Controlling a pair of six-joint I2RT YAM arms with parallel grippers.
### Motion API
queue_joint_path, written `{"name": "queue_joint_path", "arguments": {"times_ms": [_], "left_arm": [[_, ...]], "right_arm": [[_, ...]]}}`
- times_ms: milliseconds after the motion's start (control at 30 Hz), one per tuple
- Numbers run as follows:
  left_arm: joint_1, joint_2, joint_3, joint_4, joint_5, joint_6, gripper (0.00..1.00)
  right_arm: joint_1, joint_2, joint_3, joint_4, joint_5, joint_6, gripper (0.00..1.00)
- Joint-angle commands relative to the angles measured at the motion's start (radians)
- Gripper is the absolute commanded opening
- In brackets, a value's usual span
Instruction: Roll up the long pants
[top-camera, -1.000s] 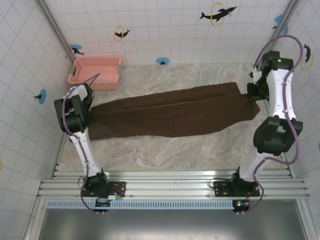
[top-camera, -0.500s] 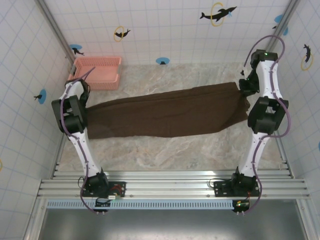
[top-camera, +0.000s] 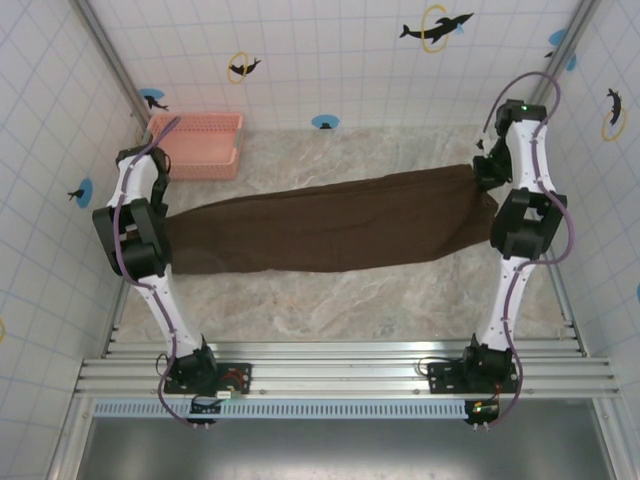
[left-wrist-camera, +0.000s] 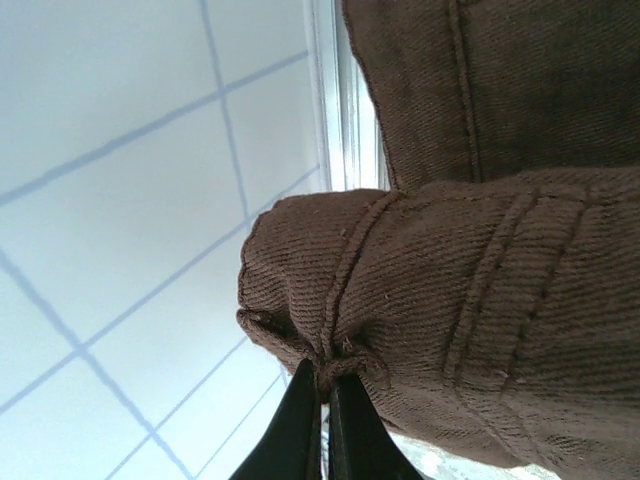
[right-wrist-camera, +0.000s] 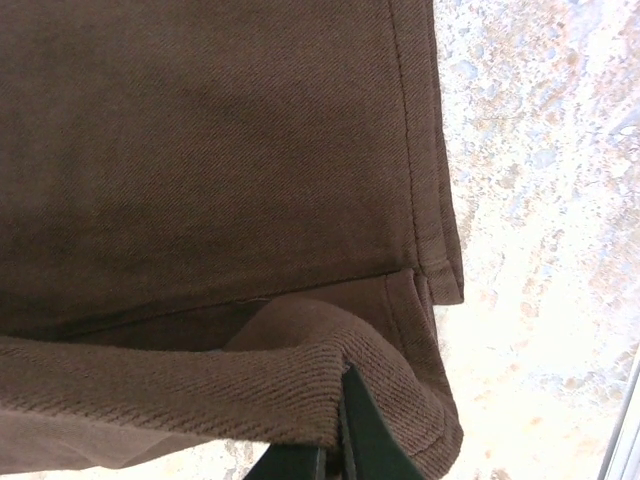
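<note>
The table (top-camera: 330, 300) looks like pale stone with pink and grey swirls. White walls (top-camera: 330, 80) with thin blue squares stand on three sides. Small dolphin stickers (top-camera: 436, 27) with rings are stuck on them. Shiny metal rails (top-camera: 340, 372) run along the near edge.

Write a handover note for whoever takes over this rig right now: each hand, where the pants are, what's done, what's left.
Left hand: shut on a pinched fold at the left end of the long pants.
Right hand: shut on the edge at the right end.
Pants: stretched flat as one long band across the table between the two hands, in front of the pink basket.
Done: both ends gripped, fabric pulled straight.
Left: no roll visible yet, so all the rolling remains.
</note>
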Motion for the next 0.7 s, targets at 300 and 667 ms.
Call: {"name": "queue_joint_path", "arguments": {"times_ms": [300, 667], "left_arm": [[0.008, 0.142, 0.271, 0.002, -0.079, -0.069, 0.00], [-0.021, 0.361, 0.423, 0.044, -0.118, -0.053, 0.00]], "right_arm": [[-0.020, 0.194, 0.253, 0.026, 0.000, 0.095, 0.12], [0.017, 0.267, 0.259, 0.247, 0.024, 0.199, 0.47]]}}
